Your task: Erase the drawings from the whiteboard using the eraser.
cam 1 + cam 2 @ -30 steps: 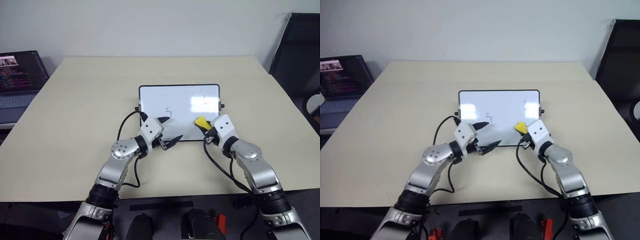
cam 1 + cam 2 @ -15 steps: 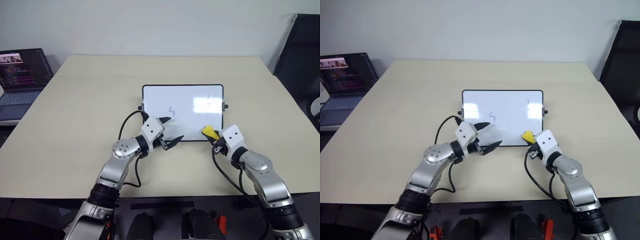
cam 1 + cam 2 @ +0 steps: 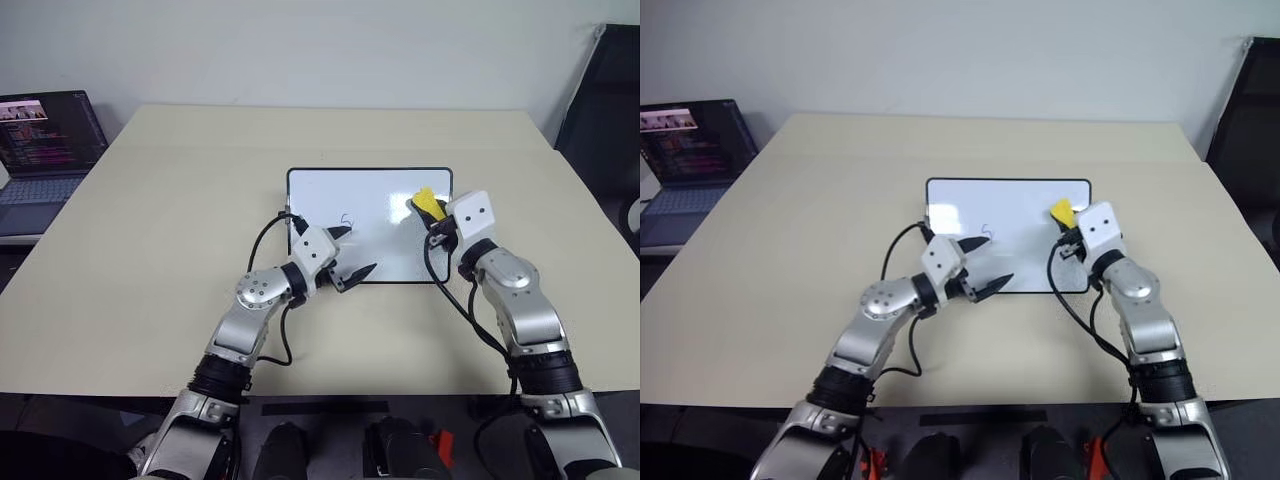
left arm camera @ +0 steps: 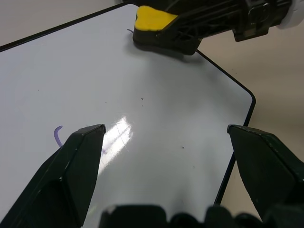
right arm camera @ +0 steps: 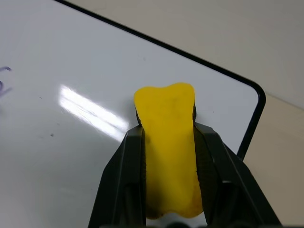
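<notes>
Since the earlier frame I have carried the small yellow block eraser [image 3: 427, 202] from the near edge of the glossy white, black-framed whiteboard [image 3: 385, 190] up to its far right corner, where it now sits over the spot that held the right-hand mark. The right gripper [image 5: 167, 142] is clamped on the eraser, one black finger pressed to each long side, so the block's long axis runs along the gripper towards the board's far edge. In the left wrist view the black felt base looks pressed to the surface, with a sliver of ink just beside it. The remaining thin dark scribble [image 3: 347, 219] lies near the board's middle, to the left of the eraser and towards the near edge. The next stroke, I judge, must sweep leftward. The left gripper [image 3: 348, 254], fingers spread and empty, hovers over the near left corner, closer to that scribble. The beige table [image 3: 170, 220] carries the board.
</notes>
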You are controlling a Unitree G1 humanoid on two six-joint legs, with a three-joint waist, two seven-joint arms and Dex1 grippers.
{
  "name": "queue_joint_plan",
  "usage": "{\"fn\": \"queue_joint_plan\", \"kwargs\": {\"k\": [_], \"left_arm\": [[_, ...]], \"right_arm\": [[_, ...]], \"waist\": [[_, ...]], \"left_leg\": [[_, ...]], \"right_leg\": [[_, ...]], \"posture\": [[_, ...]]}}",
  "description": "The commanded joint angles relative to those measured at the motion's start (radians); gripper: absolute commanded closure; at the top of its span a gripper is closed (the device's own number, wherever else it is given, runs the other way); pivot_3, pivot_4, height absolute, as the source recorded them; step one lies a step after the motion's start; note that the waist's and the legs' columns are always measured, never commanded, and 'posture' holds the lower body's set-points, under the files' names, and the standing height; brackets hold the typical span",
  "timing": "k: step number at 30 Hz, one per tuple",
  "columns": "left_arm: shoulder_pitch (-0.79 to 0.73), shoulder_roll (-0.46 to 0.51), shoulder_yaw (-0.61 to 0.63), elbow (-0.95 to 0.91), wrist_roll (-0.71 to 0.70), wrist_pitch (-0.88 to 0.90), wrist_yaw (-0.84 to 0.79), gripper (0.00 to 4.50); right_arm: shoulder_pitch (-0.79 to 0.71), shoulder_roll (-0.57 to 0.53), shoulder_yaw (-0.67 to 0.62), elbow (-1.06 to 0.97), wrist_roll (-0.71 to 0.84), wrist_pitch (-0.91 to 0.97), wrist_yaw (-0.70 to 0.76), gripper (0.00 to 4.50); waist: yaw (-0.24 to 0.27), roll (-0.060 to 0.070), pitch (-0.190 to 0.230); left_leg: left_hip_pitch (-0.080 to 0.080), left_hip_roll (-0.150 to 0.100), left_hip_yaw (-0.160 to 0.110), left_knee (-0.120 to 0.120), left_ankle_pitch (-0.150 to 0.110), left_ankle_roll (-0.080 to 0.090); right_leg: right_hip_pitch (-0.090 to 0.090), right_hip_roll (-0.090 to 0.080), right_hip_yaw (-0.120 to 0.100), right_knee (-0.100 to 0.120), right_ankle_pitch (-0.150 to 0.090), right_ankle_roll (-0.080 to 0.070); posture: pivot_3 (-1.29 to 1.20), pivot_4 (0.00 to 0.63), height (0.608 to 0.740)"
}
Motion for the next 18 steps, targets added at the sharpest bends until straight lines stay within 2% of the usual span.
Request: {"fn": "queue_joint_plan", "kwargs": {"k": [1,5,9,18], "left_arm": [[-0.018,-0.013,-0.01,-0.014,0.005,-0.026,0.003,0.0],[-0.009,-0.02,-0.018,-0.028,0.007,-0.022,0.005,0.0],[-0.005,-0.015,-0.014,-0.037,0.005,-0.017,0.002,0.0],[0.007,-0.003,-0.011,-0.05,0.003,-0.011,0.005,0.0]], "right_arm": [[-0.064,-0.017,-0.016,0.049,-0.022,-0.036,-0.013,3.46],[-0.112,-0.014,-0.028,0.13,-0.034,-0.049,-0.039,3.46],[-0.108,-0.003,-0.016,0.13,-0.019,-0.057,-0.024,3.46],[0.059,0.011,0.071,-0.045,-0.002,0.092,0.088,3.46]], "waist": [[0.0,0.0,0.0],[-0.001,0.0,0.0],[-0.002,0.0,0.0],[-0.004,0.0,0.0]], "left_leg": [[0.0,0.0,0.0,0.0,0.0,0.0],[0.001,0.0,0.0,0.0,0.0,0.0],[0.001,0.0,0.0,0.001,0.0,0.0],[0.002,0.001,0.0,0.001,0.0,0.0]], "right_leg": [[0.0,0.0,0.0,0.0,0.0,0.0],[0.0,0.0,0.0,0.001,0.0,0.0],[0.001,0.0,0.0,0.002,0.0,0.0],[0.001,0.0,0.0,0.002,0.0,0.0]], "posture": [[0.0,0.15,0.74],[0.0,0.15,0.74],[0.0,0.15,0.74],[0.0,0.15,0.74]]}}
